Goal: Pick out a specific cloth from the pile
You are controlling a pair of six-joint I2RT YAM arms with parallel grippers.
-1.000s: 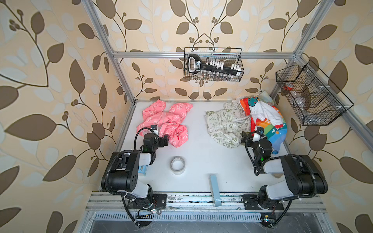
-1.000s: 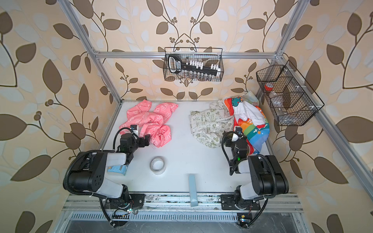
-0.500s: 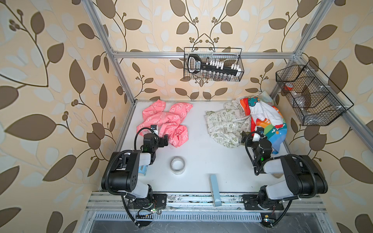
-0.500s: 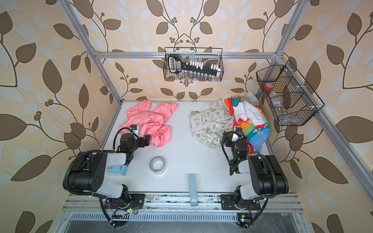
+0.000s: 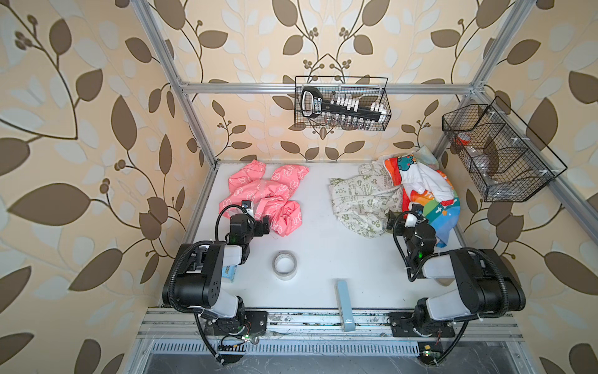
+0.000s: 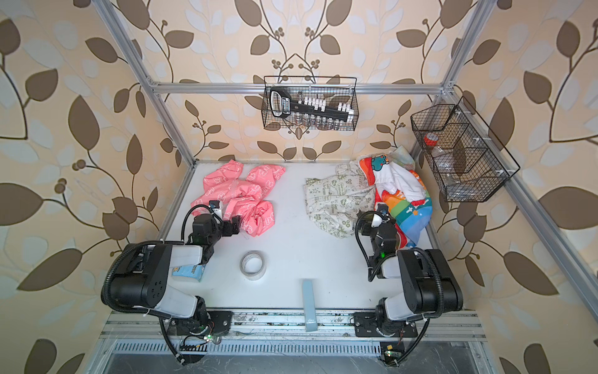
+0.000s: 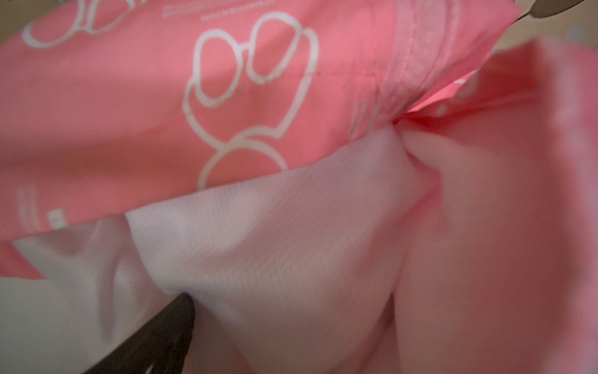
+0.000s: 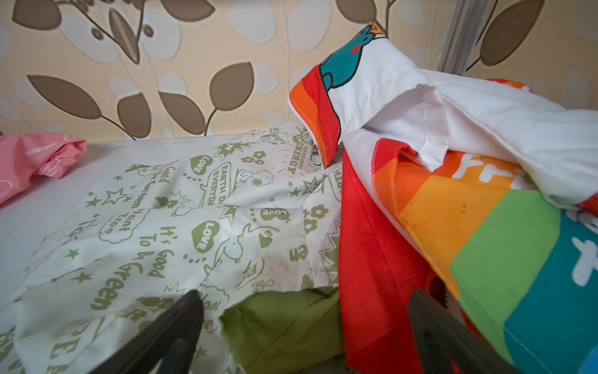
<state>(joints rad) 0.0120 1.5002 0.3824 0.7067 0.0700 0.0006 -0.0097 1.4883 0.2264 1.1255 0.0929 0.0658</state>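
- Both arms fold low by the front edge of the table (image 5: 323, 255), wrists forward.
- Our right gripper (image 8: 304, 293) gapes wide, empty, facing the pile (image 5: 372, 197) by the right edge.
- Our left gripper (image 5: 264, 224) meets the near hem of the cloth (image 5: 259, 191); its grip we cannot tell.
- The cloth lies toward the far-left corner, apart from the pile.
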